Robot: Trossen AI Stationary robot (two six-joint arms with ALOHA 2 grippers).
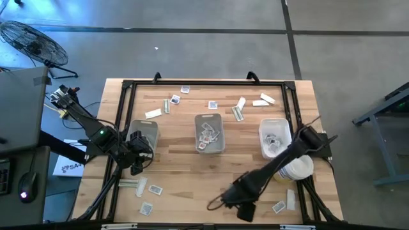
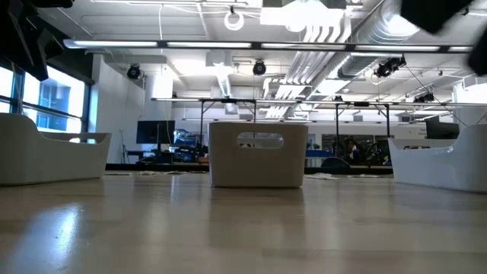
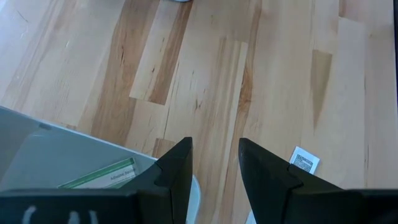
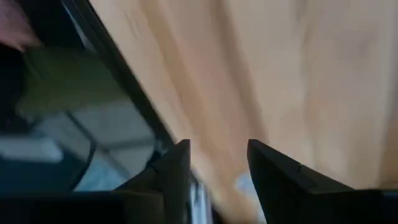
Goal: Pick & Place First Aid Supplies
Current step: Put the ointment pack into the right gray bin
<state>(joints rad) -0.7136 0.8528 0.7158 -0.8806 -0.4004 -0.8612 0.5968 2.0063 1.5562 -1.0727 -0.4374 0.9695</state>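
The first aid supplies lie loose on the wooden table: sachets and strips along the far side (image 1: 213,104), a few at the near left (image 1: 146,207) and near right (image 1: 278,206). More lie in the middle grey tray (image 1: 209,133) and the white tray (image 1: 275,137). My left gripper (image 1: 136,169) hangs open, nothing between its fingers, over the near corner of the left grey tray (image 1: 144,134). That tray holds a green-white strip (image 3: 102,176). My right gripper (image 1: 245,211) stands open at the table's near edge; its blurred wrist view (image 4: 217,155) shows wood, a pale item and part of the table-edge frame beyond its fingers.
A round white tub (image 1: 297,167) stands at the right, by the right arm. A black frame (image 1: 204,83) runs around the table. A white sachet (image 3: 303,162) lies on the wood just beyond my left gripper. Bare wood lies between the trays and the near edge.
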